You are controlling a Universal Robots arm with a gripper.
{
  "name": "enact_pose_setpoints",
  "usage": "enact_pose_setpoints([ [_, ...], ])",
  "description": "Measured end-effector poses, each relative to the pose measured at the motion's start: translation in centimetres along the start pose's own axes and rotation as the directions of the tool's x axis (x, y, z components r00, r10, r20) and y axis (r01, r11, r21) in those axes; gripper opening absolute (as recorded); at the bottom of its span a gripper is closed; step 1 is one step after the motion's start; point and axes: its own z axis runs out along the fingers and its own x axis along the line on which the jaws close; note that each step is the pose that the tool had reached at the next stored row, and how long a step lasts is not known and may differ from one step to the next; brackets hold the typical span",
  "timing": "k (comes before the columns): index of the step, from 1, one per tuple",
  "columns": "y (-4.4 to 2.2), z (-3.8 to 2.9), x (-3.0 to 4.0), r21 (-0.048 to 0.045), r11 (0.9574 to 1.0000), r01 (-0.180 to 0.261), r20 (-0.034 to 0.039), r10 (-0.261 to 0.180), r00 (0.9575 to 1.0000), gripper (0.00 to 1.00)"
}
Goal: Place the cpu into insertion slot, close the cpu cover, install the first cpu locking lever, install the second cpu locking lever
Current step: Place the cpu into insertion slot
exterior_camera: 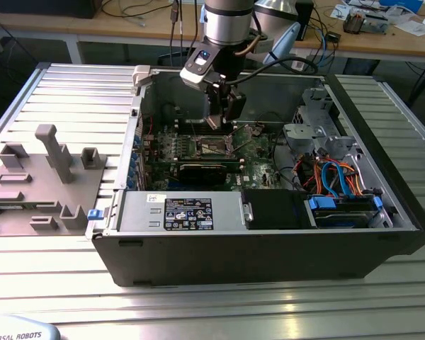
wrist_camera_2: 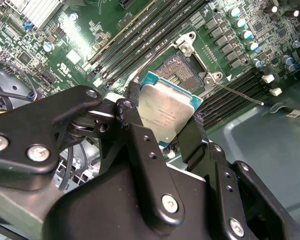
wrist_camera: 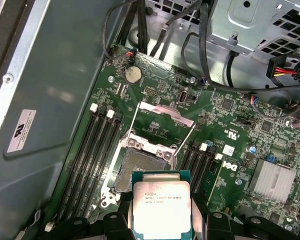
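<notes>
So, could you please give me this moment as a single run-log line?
step: cpu placement | jaws: shut on cpu | insertion slot: empty, cpu held near it, not seated | cpu cover: open

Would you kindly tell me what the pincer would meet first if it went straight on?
Probably the open slot, lying just beyond the cpu the pincer grips, though depth is unclear.

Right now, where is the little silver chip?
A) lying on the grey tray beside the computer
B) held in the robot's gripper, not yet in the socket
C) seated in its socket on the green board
B: the gripper grips the chip by its edges, and the socket beyond it lies bare.
</notes>
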Motion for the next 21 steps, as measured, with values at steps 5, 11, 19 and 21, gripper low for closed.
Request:
enact_pose_setpoints([
  [5, 0.00, 0.01, 0.00, 0.0016, 0.9999, -0.011, 0.0029, 0.011, 0.9999, 0.55],
  [11, 0.00, 0.02, 0.00, 0.0022, 0.9997, -0.022, 0.0029, 0.022, 0.9997, 0.55],
  [19, 0.00, 0.03, 0.00, 0.0025, 0.9996, -0.030, 0.0030, 0.030, 0.9996, 0.55],
  [21, 0.00, 0.03, 0.00, 0.0027, 0.9994, -0.033, 0.0030, 0.033, 0.9994, 0.55],
])
